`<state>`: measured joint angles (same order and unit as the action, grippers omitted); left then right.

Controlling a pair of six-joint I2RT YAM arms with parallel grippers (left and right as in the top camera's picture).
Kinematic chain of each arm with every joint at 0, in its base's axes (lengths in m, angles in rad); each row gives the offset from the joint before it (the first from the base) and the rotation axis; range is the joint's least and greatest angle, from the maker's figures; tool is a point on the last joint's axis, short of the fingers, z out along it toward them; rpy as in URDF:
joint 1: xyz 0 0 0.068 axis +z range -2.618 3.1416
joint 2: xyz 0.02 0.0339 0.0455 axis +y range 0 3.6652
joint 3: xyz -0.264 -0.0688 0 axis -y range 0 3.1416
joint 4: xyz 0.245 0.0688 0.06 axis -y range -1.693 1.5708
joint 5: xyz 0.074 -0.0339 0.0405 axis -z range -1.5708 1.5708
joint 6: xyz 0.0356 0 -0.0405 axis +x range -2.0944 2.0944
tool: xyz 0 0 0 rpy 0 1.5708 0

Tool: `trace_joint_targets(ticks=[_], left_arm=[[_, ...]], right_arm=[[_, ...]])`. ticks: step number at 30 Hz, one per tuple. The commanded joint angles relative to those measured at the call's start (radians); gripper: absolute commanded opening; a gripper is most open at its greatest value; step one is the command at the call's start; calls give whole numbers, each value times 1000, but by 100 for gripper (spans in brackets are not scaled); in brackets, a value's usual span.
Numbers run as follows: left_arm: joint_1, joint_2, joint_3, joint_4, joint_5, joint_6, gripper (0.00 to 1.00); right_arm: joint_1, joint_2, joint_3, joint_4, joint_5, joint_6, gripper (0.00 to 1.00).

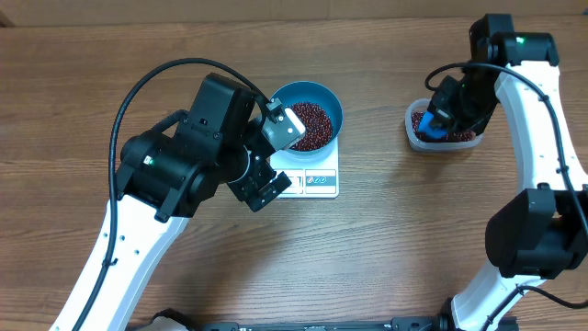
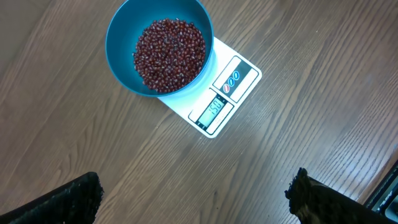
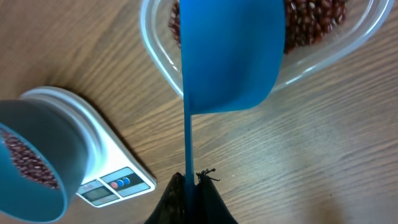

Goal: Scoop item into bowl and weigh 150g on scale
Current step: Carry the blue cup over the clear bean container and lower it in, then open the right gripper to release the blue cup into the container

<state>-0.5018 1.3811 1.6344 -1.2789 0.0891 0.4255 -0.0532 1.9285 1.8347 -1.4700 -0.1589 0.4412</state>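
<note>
Left arm point(image 1: 184, 156) overhangs the scale point(image 1: 317, 181); table point(image 1: 372, 110) between bowl point(image 1: 333, 99) and tub point(image 1: 411, 124) lies open.

the only readable figure stands on the scale point(image 2: 244, 70): its pale display point(image 2: 216, 109), well ahead of the left arm's wide-apart jaws and roughly midway between them, shows dark digits that read 150, slanted in the left wrist view. beside it, three small round button marks point(image 2: 231, 83), one red and two blue, are too small to read.
</note>
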Motion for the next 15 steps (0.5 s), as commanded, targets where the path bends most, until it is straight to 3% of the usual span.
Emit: trace_joint_targets(ticks=[1,13,15], left_arm=[[4,-7,19,0,-3,0,100],[4,-7,19,0,-3,0,100],[4,-7,19,0,-3,0,100]], right_arm=[[-5,-28,-39,16,16,9,4],[-7,-28,-50,56,16,9,4],[-10,-28,-50,56,16,9,14]])
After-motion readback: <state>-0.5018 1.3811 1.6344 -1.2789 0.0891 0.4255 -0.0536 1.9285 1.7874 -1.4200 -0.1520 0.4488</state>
